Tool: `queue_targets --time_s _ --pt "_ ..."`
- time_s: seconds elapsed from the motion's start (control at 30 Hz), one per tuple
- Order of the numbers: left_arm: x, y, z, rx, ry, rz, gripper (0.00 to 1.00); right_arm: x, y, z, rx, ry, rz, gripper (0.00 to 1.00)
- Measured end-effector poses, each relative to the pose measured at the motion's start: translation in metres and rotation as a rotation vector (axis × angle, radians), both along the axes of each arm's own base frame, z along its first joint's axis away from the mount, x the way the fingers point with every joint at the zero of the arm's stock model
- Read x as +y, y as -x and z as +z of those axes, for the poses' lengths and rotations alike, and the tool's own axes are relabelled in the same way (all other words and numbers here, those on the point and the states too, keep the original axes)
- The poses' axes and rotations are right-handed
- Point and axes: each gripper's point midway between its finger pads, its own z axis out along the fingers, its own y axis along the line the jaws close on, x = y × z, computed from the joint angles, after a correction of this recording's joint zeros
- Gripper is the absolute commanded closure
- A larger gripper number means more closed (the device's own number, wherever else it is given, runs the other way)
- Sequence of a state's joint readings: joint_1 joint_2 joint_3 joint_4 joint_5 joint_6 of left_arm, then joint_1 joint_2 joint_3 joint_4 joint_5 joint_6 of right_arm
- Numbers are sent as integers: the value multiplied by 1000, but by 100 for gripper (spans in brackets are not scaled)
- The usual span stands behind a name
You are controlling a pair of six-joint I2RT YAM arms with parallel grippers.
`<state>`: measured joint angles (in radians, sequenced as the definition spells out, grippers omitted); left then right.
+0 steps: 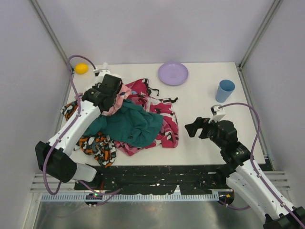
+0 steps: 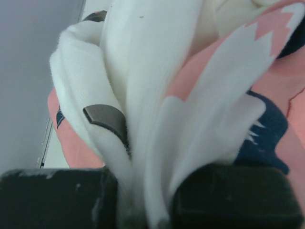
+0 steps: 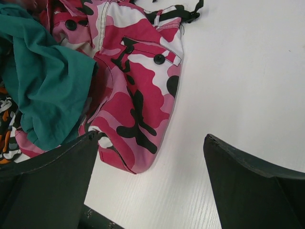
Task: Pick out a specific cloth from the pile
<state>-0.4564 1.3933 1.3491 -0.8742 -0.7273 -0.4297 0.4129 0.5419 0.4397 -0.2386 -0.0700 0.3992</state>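
The heap of mixed cloths (image 1: 143, 138) covers the left half of the white worktop (image 1: 205, 102). Its long axis runs left to right, from the orange-black print (image 1: 97, 145) at the near-left edge to the pink camouflage piece (image 1: 167, 130). The light sky-blue cloth cannot be made out in any view. The left pincer (image 1: 116, 95), near the left wall, is clenched on white soft fabric (image 2: 143, 71) at the heap's far side. The right pincer (image 1: 194, 128) hangs released over bare worktop just right of the heap.
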Motion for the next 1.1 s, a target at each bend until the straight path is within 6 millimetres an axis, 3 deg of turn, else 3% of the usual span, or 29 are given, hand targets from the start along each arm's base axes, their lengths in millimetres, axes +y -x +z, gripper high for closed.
queue_targets --time_s 0.13,0.3,0.33,0.37,0.4,0.47,0.53,0.63,0.77,0.83,0.93,1.03,1.1 --pt "24 -9 -10 39 5 47 100 1 1 -2 6 0 6 5" --pt "33 -18 -35 123 34 61 100 1 1 -2 9 -4 7 5" --pt "31 -20 -39 141 44 56 89 2 2 -3 10 -5 8 5" --pt "29 -21 -42 157 58 47 64 1 2 -3 11 -7 7 5" --pt "25 -22 -43 166 74 34 53 1 2 -2 9 -10 6 5" --pt "18 -21 -41 174 91 8 1 1 3 0 4 -18 5 5" --pt "10 -18 -32 161 99 -29 0 1 3 2 -3 -25 3 5" --pt "-19 -4 -1 77 115 -132 0 1 4 3 -11 -31 2 5" --pt "-93 41 48 -74 195 -440 0 0 6 1 -13 -33 1 5" --pt "-127 68 54 -96 250 -606 0 0 6 -2 -8 -30 2 5" --pt "-157 93 31 -40 287 -745 1 0 7 -6 -2 -27 2 5" --pt "-184 108 -19 109 276 -827 0 -1 7 -7 0 -26 2 5" --pt "-197 116 -67 246 234 -848 0 -1 8 -7 0 -27 2 5"
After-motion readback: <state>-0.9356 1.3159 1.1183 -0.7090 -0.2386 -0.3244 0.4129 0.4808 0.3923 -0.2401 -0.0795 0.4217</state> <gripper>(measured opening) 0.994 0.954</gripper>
